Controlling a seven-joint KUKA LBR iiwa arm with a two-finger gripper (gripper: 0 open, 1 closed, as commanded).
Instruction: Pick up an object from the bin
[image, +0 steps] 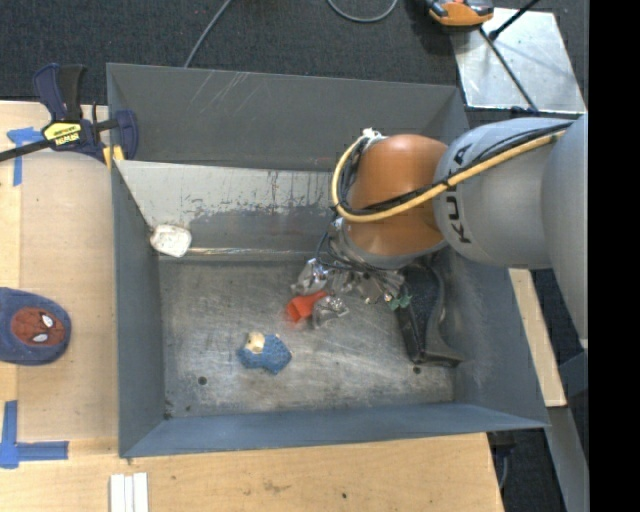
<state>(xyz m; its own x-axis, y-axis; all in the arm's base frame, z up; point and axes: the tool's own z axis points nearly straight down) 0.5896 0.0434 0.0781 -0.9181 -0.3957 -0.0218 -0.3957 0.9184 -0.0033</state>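
Bin (136, 330) — red block (300, 309), blue lump (268, 356), white wad (171, 240).

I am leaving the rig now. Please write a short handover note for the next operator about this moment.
Gripper: low over the middle of the bin, right beside a small red thing; whether it grips it cannot be told.
Other things: blue lump front left of it; white crumpled thing in the far left corner; dark object by the right wall.
Done: nothing is out of the bin.
Left: secure one thing and lift it out.
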